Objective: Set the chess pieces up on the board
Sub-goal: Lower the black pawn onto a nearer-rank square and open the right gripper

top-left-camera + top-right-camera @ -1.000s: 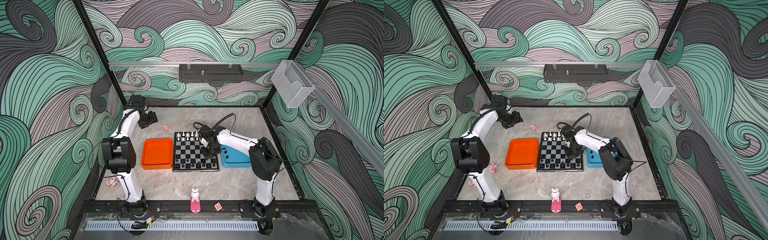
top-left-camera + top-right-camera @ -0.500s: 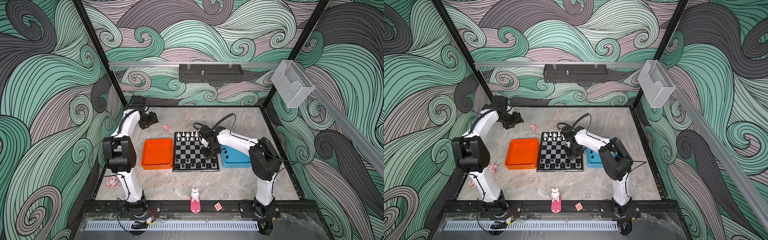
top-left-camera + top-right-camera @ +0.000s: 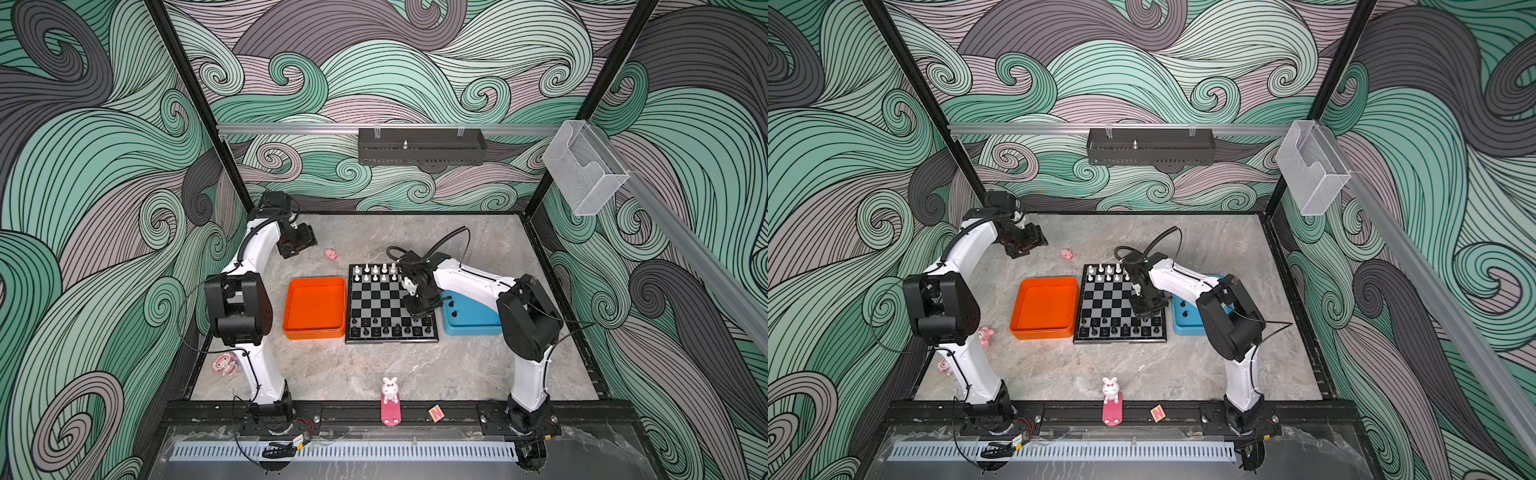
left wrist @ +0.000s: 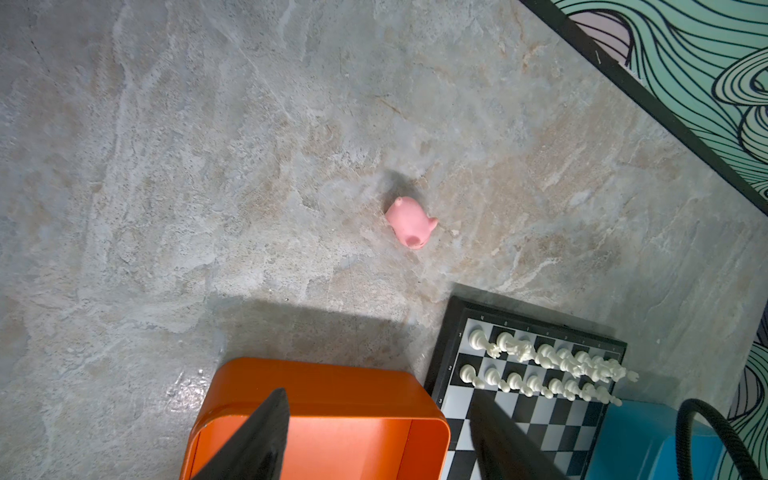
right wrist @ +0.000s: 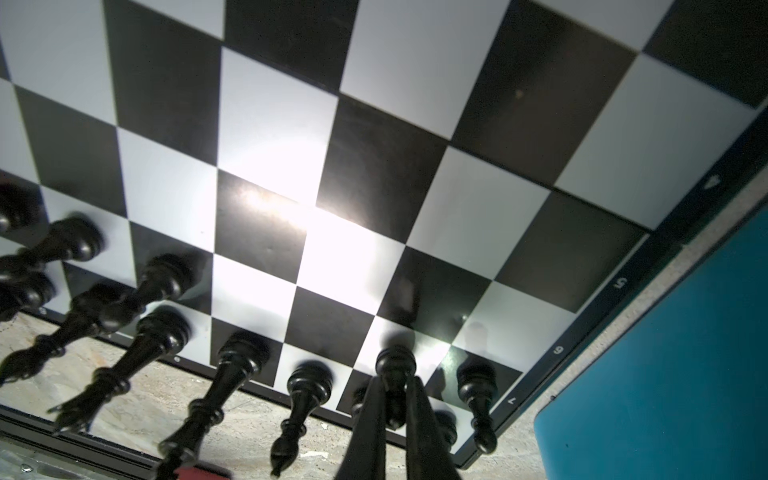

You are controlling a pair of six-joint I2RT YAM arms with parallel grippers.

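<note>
The board (image 3: 376,301) lies mid-table between two trays. White chess pieces (image 3: 376,272) fill its two far rows, also seen in the left wrist view as white chess pieces (image 4: 548,365). Black chess pieces (image 3: 386,330) stand in the near rows. My right gripper (image 3: 419,309) hangs over the board's near right part. In the right wrist view this gripper (image 5: 394,399) is shut on a black pawn (image 5: 395,365), upright, with its base at or just above a light square. My left gripper (image 3: 297,249) is open and empty, high over the far left of the table.
An empty orange tray (image 3: 314,332) lies left of the board. The blue tray (image 3: 473,331) on the right holds two black pieces (image 3: 453,309). A pink pig (image 3: 331,254) lies behind the orange tray. A pink figurine (image 3: 224,364), a bunny (image 3: 390,390) and a letter block (image 3: 435,412) sit near the front.
</note>
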